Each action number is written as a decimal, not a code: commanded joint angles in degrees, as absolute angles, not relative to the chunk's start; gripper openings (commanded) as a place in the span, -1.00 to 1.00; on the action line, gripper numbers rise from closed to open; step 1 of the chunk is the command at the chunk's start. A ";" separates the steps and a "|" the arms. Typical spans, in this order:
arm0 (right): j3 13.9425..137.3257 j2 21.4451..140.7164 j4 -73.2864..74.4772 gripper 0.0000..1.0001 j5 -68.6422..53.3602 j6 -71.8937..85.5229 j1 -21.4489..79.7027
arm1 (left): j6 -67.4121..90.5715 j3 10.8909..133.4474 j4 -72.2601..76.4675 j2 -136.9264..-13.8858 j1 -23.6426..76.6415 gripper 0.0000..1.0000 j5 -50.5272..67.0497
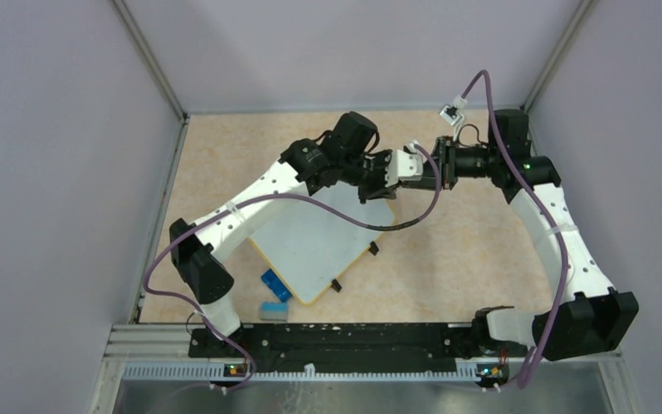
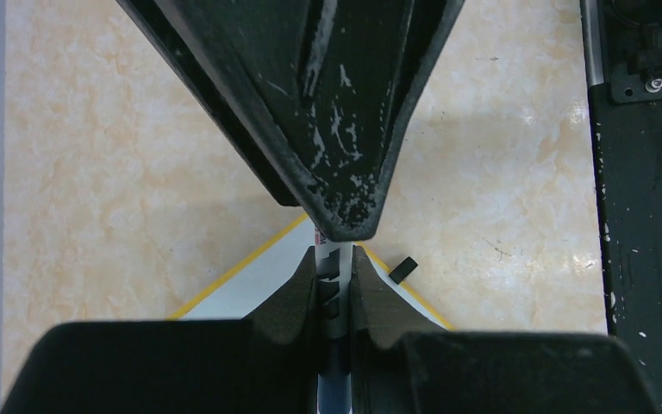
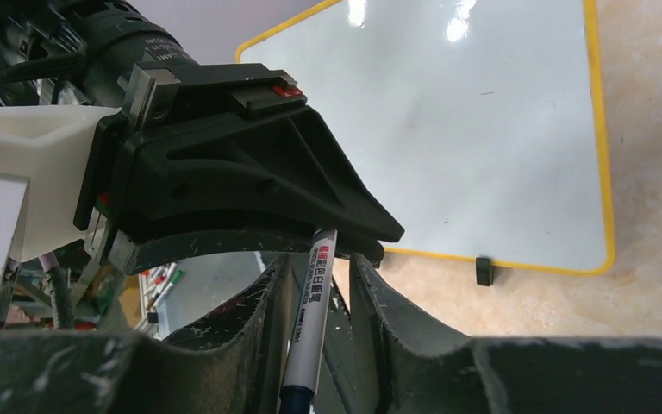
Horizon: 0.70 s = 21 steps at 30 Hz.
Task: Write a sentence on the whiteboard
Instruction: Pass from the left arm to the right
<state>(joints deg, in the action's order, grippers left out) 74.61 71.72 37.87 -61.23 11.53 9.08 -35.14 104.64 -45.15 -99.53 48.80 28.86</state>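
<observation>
1. Large flat white whiteboard with a thin yellow-orange rim and rounded corners [image 1: 310, 246]. It lies flat on my pale marbled bench [image 1: 448, 250], toward the left edge and turned askew, with one corner pointing at the near edge. Two small black clips [image 1: 373, 248] sit on its right-hand edge.
2. Board surface: blank. There is no sentence and no stroke, only lamp glare in the right wrist view.
3. Slim white marker pen with a dark blue end [image 3: 315, 302]. It is held in the air over the board's far corner, clear of the surface.
4. My left tool [image 2: 334, 280]: clamped together on the marker pen.
5. My right tool [image 3: 319, 280]: its fingers stand either side of the same barrel. I cannot tell whether they pinch it.
6. Progress, by my estimate: writing has not begun. The pen sits between both tools, for a handover or an uncapping, and the whole sentence remains to be written.
7. Legible marks: the pen label has a red block and black characters, too small to read. White lettering on the left arm's wrist housing is illegible. I can make out no brand.
8. Sundry: a small blue block [image 1: 276, 285] lies just beside the board's near-left edge.
</observation>
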 commanded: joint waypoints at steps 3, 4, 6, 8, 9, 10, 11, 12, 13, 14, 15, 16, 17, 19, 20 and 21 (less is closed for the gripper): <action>76.95 72.02 39.43 -0.49 -60.03 7.90 11.44 | -36.15 107.52 -45.59 -100.08 49.45 -1.00 29.37; 77.14 72.16 39.90 -0.51 -59.70 7.44 11.65 | -36.47 107.52 -45.75 -100.18 49.60 -1.00 29.23; 77.62 72.44 41.08 -0.53 -58.84 6.21 12.17 | -36.95 107.73 -46.02 -100.32 49.86 -1.00 28.66; 78.03 72.78 42.59 -0.54 -57.60 4.51 12.71 | -37.37 108.12 -46.47 -100.58 49.99 -1.00 28.37; 78.19 72.93 43.13 -0.54 -56.86 3.89 13.01 | -37.49 108.36 -46.74 -100.74 50.12 -1.00 28.16; 78.28 73.10 43.60 -0.54 -56.32 3.27 13.31 | -37.71 108.57 -47.30 -100.92 50.30 -1.00 27.96; 78.43 73.25 44.03 -0.54 -55.93 2.72 13.57 | -38.12 108.68 -47.62 -101.10 50.54 -1.00 27.75; 78.48 73.37 44.26 -0.54 -55.76 2.42 13.78 | -38.32 108.70 -47.78 -101.20 50.80 -1.00 27.44; 78.56 73.52 44.39 -0.54 -55.63 2.30 13.93 | -38.43 108.63 -47.88 -101.24 50.99 -1.00 27.17; 78.57 73.62 44.35 -0.54 -55.52 2.24 14.09 | -38.56 108.58 -47.95 -101.33 51.20 -1.00 26.94; 78.57 73.74 44.46 -0.54 -55.47 2.14 14.30 | -38.69 108.59 -47.86 -101.31 51.36 -1.00 26.89; 78.65 73.78 44.54 -0.54 -55.34 1.96 14.43 | -38.73 108.67 -47.77 -101.26 51.47 -1.00 26.89; 78.66 73.80 44.62 -0.55 -55.27 1.94 14.57 | -38.79 108.67 -47.74 -101.27 51.64 -1.00 26.85; 78.66 73.82 44.58 -0.57 -55.31 1.91 14.72 | -39.12 108.67 -47.72 -101.27 51.91 -1.00 26.80; 78.66 73.83 44.56 -0.64 -55.30 1.93 14.69 | -39.20 108.64 -47.74 -101.30 52.08 -1.00 26.69; 78.66 73.82 44.59 -0.73 -55.36 1.93 14.70 | -39.23 108.68 -47.74 -101.33 52.18 -1.00 26.69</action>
